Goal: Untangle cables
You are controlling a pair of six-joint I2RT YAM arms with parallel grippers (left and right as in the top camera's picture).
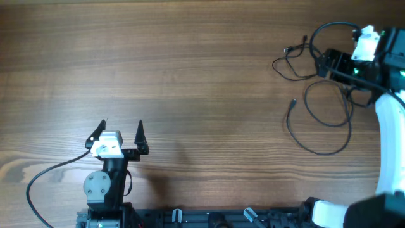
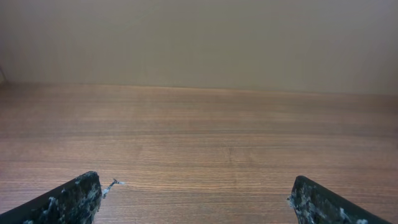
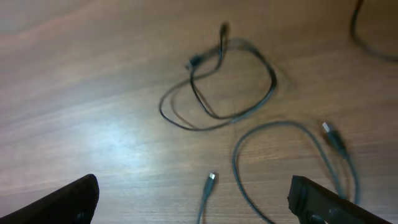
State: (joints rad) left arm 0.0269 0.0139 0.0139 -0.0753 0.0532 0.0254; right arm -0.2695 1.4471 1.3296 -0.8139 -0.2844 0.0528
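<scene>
The cables lie on the wooden table at the far right. In the overhead view, a small looped cable (image 1: 292, 62) sits next to a larger loop (image 1: 326, 120) with a free plug end (image 1: 293, 102). In the right wrist view, the small looped cable (image 3: 217, 87) lies ahead. A second cable (image 3: 283, 127) curves nearer, and its plug end (image 3: 211, 178) lies between my fingers. My right gripper (image 3: 193, 186) is open and empty, hovering over the cables (image 1: 324, 63). My left gripper (image 1: 120, 126) is open and empty at the near left, far from the cables (image 2: 196, 186).
A thicker black cord (image 1: 47, 174) runs from the left arm across the near-left table. Another dark cord (image 3: 367, 34) shows at the top right of the right wrist view. The right arm's white link (image 1: 387, 145) runs along the right edge.
</scene>
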